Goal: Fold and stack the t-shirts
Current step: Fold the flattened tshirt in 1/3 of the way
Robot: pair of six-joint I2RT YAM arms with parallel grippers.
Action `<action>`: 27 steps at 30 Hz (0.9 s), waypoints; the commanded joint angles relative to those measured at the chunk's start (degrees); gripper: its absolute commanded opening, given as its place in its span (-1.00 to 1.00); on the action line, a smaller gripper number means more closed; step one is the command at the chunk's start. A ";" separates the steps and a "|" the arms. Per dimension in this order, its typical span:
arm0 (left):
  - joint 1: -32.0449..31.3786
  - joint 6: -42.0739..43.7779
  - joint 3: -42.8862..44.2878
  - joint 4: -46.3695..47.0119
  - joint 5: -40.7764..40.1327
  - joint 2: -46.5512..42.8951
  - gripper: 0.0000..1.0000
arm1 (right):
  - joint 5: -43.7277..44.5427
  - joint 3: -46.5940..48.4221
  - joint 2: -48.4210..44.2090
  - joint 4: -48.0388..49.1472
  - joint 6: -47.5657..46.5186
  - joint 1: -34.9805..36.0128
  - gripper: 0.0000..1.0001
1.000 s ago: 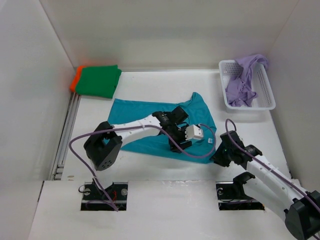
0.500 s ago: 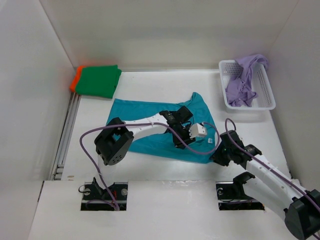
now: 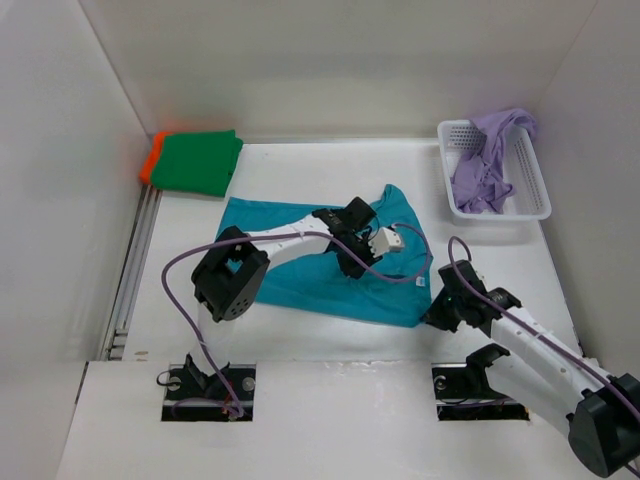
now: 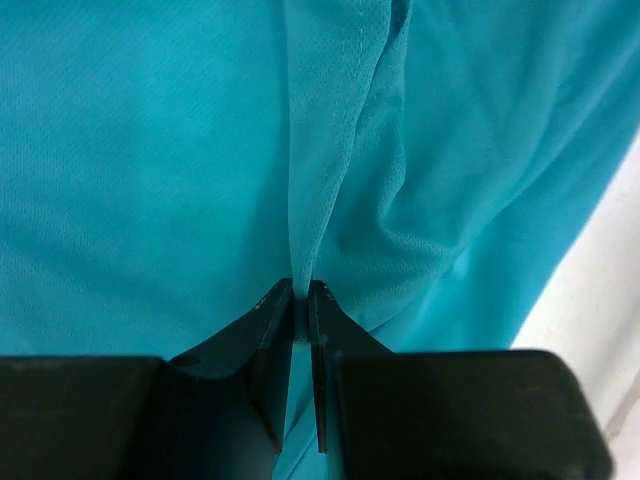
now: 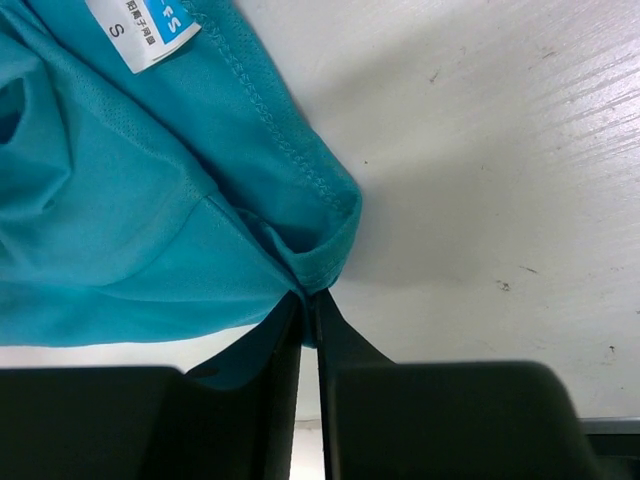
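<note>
Teal shirt (image 3: 300,290) lies spread near the middle of the table (image 3: 330,165). The left gripper (image 4: 302,290) is clenched on a raised fold of it. The right gripper (image 5: 305,295) pinches the shirt's hemmed corner toward the near right, close to the size tag (image 5: 143,30) (marked S). The green shirt (image 3: 200,162) sits folded on the orange shirt (image 3: 150,160) in the far left corner. The lavender shirt (image 3: 485,165) is heaped in the white basket (image 3: 535,190) at the far right corner.

teal shirt (image 3: 320,295), green shirt (image 3: 200,160), orange shirt (image 3: 150,160), seemingly lavender shirt (image 3: 480,175), white basket (image 3: 528,170)
</note>
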 commanded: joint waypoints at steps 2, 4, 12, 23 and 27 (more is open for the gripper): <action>0.33 -2.26 2.09 1.00 -1.83 0.98 -0.79 | 1.39 0.31 0.05 1.63 0.55 0.14 -0.74; 0.85 -2.61 2.09 1.09 -3.24 1.51 -0.74 | 1.39 0.40 0.31 1.63 0.46 0.14 -0.76; 3.84 -4.28 2.45 2.23 -6.67 1.43 -0.43 | 1.39 0.66 1.01 1.80 0.11 0.14 -0.75; 5.69 -2.88 2.36 1.79 -9.48 -1.56 -0.20 | 1.39 0.66 1.19 1.80 -0.07 0.23 -0.65; 5.86 -2.96 2.53 1.18 -9.31 -3.84 -0.04 | 2.00 0.92 0.67 1.10 -0.24 0.23 -0.40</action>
